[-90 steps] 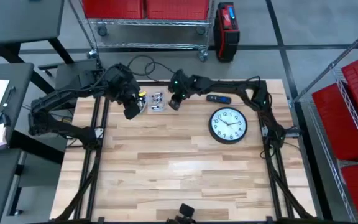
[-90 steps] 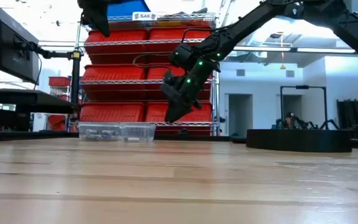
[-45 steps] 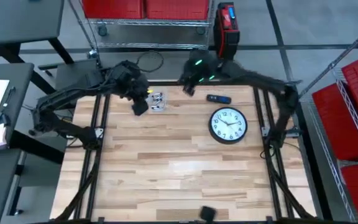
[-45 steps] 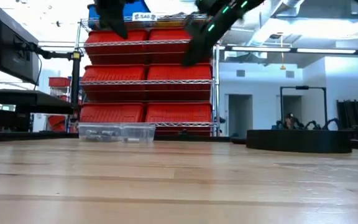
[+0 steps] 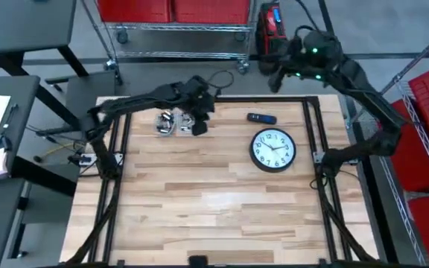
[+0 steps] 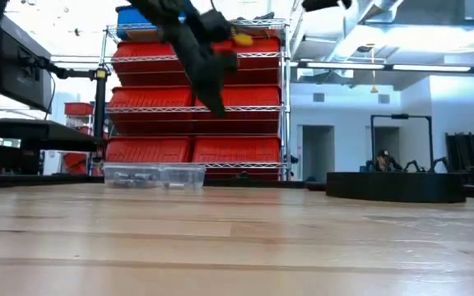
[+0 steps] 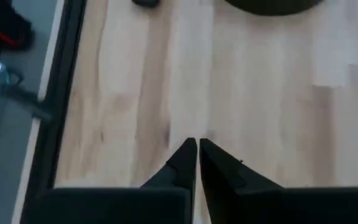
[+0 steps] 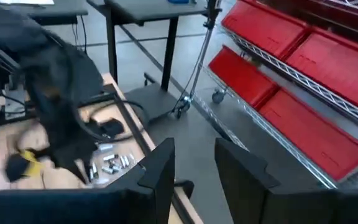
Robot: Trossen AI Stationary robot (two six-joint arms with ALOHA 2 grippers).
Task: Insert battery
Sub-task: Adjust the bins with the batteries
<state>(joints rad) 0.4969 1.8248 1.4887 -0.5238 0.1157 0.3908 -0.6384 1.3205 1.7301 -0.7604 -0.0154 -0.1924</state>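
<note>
The left gripper (image 5: 198, 126) hovers over the surface (image 5: 214, 208) beside the battery tray (image 5: 167, 123), jaws closed empty; the right gripper (image 5: 278, 74), jaws parted, waits raised beyond the far edge.

1. A wire shelving rack (image 6: 196, 107) on casters holds rows of red bins (image 6: 151, 94) behind the table.
2. More red bins (image 5: 415, 126) stand at the right.
3. The floor (image 5: 363, 30) is grey concrete.
4. Dark side tables (image 5: 21, 26) stand at the left.
</note>
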